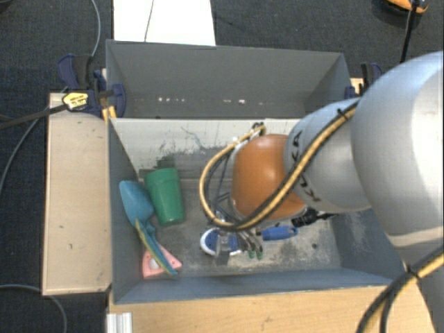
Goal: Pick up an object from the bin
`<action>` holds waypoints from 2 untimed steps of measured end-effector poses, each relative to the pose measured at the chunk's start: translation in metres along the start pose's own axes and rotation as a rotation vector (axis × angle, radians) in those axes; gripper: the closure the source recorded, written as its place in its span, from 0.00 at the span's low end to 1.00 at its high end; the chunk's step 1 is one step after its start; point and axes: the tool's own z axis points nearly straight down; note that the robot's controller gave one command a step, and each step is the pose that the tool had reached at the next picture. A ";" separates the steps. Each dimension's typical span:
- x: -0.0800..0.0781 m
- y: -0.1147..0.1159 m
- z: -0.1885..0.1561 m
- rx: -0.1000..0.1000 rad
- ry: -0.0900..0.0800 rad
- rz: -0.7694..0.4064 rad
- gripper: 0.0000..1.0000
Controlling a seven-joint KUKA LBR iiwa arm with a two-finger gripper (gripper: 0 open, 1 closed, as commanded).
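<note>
Gripper (pixel 232 247) low at 6 o'clock in bin (pixel 229 82), right over small blue-white thing (pixel 208 241), probably lined up to take it; spread or pinched, can't tell; green cup (pixel 165 195) at 9.

Grey bin (pixel 222 82), green cup (pixel 165 195), light-blue scoop (pixel 135 201) — pink wedge (pixel 151 263), blue-and-white round piece (pixel 209 241).

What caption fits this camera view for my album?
Robot arm reaching into a grey bin above a blue-and-white object; green cup and blue scoop lie left.
</note>
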 end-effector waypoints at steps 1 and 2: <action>0.001 0.000 -0.004 0.000 0.001 0.002 1.00; 0.001 0.000 -0.016 0.000 0.002 0.002 1.00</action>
